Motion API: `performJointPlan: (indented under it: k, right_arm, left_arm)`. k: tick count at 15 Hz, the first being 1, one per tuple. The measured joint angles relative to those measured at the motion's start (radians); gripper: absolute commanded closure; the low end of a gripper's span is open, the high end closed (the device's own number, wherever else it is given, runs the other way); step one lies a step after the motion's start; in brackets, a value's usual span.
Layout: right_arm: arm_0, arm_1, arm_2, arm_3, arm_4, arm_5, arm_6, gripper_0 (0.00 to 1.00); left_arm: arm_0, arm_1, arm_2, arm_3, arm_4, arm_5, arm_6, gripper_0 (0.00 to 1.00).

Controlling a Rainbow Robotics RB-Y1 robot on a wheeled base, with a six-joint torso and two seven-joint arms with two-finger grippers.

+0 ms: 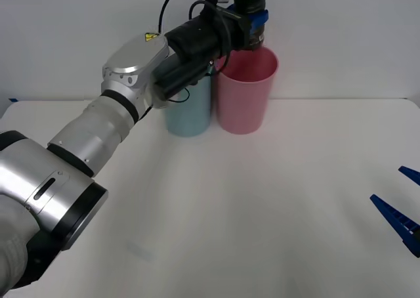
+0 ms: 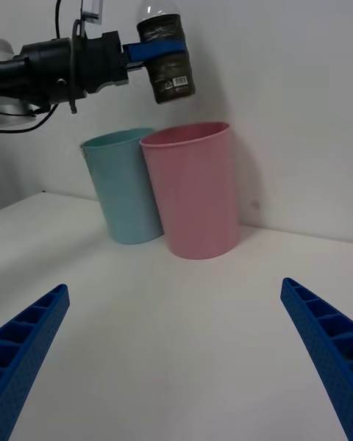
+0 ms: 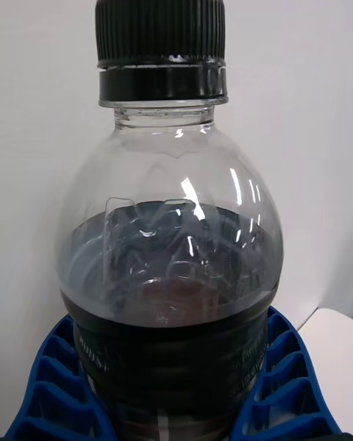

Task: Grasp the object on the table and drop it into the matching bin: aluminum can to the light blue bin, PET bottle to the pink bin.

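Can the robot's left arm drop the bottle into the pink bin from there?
Probably yes. The left end effector holds the bottle upright above the pink bin, whose open mouth has nothing covering it.

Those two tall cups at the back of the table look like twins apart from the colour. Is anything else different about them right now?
The pink bin has the PET bottle hanging above its mouth, held by the left gripper; the light blue bin has only the arm above it. In the front view, that arm hides the blue bin's rim, while the pink bin's rim shows. They share the same tapering shape, stand upright and sit side by side.
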Motion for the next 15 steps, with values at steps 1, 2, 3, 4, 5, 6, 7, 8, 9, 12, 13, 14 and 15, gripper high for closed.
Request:
performJointPlan:
  k: [1, 2, 3, 4, 5, 6, 7, 8, 9, 12, 13, 14, 15]
  right_arm:
    - [0.000, 0.000, 0.000, 0.000, 0.000, 0.000, 0.000, 0.00]
    - [0.000, 0.000, 0.000, 0.000, 0.000, 0.000, 0.000, 0.00]
    - [0.000, 0.000, 0.000, 0.000, 0.000, 0.000, 0.000, 0.00]
    - [0.000, 0.000, 0.000, 0.000, 0.000, 0.000, 0.000, 0.00]
    - [0.000, 0.000, 0.000, 0.000, 0.000, 0.000, 0.000, 0.00]
    - [0.000, 0.000, 0.000, 0.000, 0.000, 0.000, 0.000, 0.00]
    - [0.000, 0.000, 0.000, 0.000, 0.000, 0.000, 0.000, 0.00]
    - [0.000, 0.000, 0.000, 0.000, 0.000, 0.000, 0.000, 0.00]
    - [0.000, 0.000, 0.000, 0.000, 0.000, 0.000, 0.000, 0.00]
    - [0.000, 0.000, 0.000, 0.000, 0.000, 0.000, 0.000, 0.00]
    - [0.000, 0.000, 0.000, 0.000, 0.000, 0.000, 0.000, 0.00]
    - [0.000, 0.000, 0.000, 0.000, 0.000, 0.000, 0.000, 0.00]
    - [0.000, 0.000, 0.000, 0.000, 0.000, 0.000, 0.000, 0.00]
  left_arm:
    - [-0.004, -0.008, 0.000, 0.001, -0.005, 0.018, -0.002, 0.99]
    - [-0.007, -0.015, 0.000, 0.001, -0.009, 0.040, -0.005, 0.99]
    - [-0.009, -0.020, 0.000, 0.001, -0.013, 0.056, -0.007, 0.99]
    - [-0.010, -0.023, 0.000, 0.001, -0.017, 0.065, -0.010, 0.99]
    - [-0.011, -0.024, 0.000, 0.001, -0.020, 0.071, -0.011, 0.99]
    - [-0.011, -0.024, 0.000, 0.001, -0.020, 0.074, -0.012, 0.98]
    - [-0.011, -0.024, 0.000, 0.001, -0.020, 0.075, -0.012, 0.89]
    - [-0.010, -0.025, 0.000, 0.001, -0.020, 0.075, -0.011, 0.66]
    - [-0.010, -0.026, 0.000, 0.001, -0.020, 0.075, -0.011, 0.00]
    - [-0.010, -0.026, 0.000, 0.001, -0.020, 0.075, -0.010, 0.00]
    - [-0.010, -0.026, 0.000, 0.001, -0.016, 0.075, -0.010, 0.00]
    - [-0.010, -0.026, 0.000, 0.001, -0.012, 0.074, -0.010, 0.00]
    - [-0.009, -0.026, 0.000, 0.001, -0.006, 0.072, -0.009, 0.00]
